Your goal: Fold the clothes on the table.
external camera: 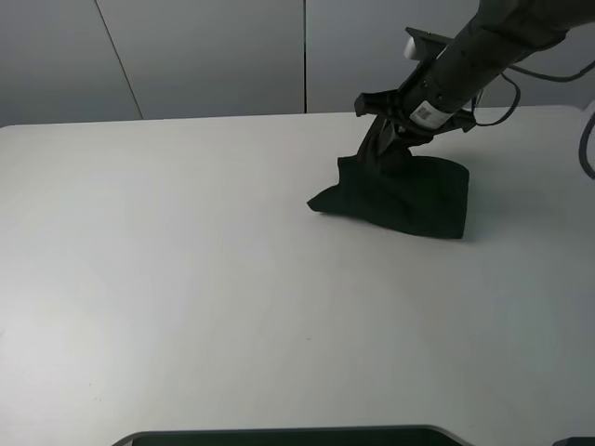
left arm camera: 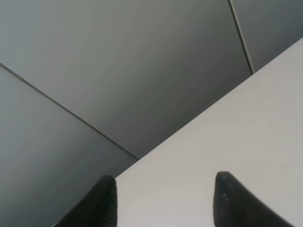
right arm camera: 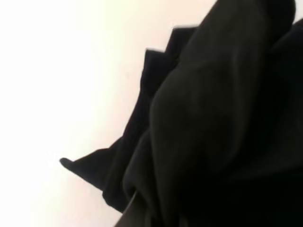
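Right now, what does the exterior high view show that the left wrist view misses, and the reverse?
Only exterior high: the black T-shirt, bunched toward the far right of the white table, its top pulled up into a peak by the right gripper, whose jaws are closed on the cloth. Only left wrist: the left gripper, jaws apart with nothing between them. Both: the white table and the grey panelled wall behind it.
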